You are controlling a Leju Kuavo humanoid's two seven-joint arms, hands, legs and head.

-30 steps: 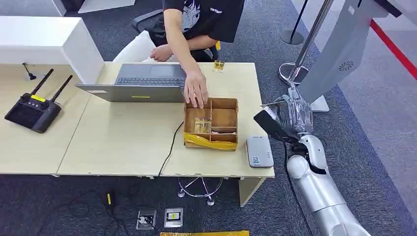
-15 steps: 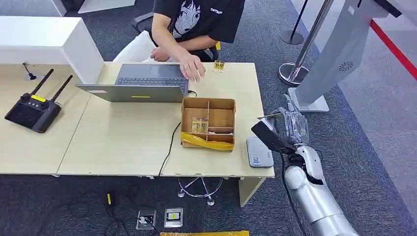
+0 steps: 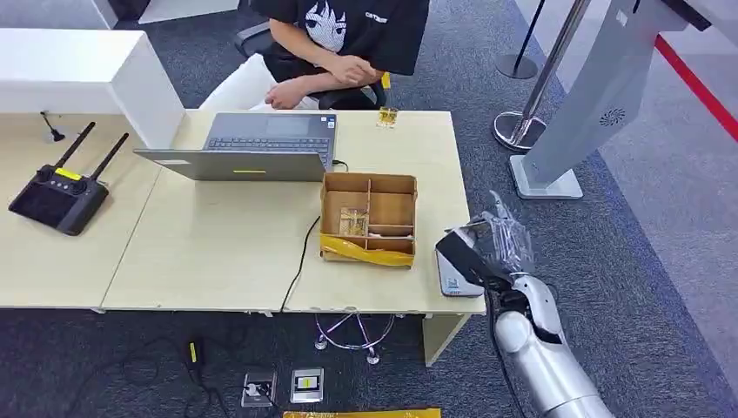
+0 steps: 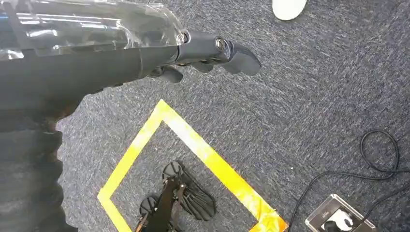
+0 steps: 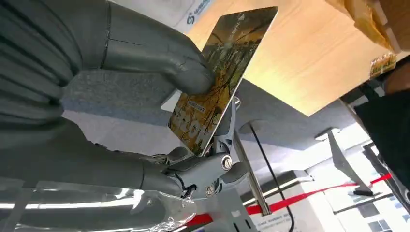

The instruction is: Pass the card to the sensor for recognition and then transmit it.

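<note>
My right hand [image 3: 503, 245] pinches a dark, gold-printed card [image 3: 459, 256] between thumb and fingers, just above the white sensor [image 3: 452, 280] at the table's front right corner. The card covers part of the sensor. In the right wrist view the thumb [image 5: 164, 60] presses on the card [image 5: 225, 67], with the sensor's white edge [image 5: 193, 10] beyond it. I cannot tell whether card and sensor touch. My left hand [image 4: 208, 50] hangs over the carpet with loosely extended fingers, holding nothing.
A divided cardboard box [image 3: 370, 218] stands left of the sensor. A laptop [image 3: 252, 144] and a black remote controller [image 3: 57, 196] lie further left. A person [image 3: 344, 39] sits behind the table [image 3: 218, 252]. A grey stand [image 3: 600, 96] rises at the right.
My right hand has carried the card down and towards the table's front corner, over the sensor. The person's hand has left the box and drawn back to their body.
</note>
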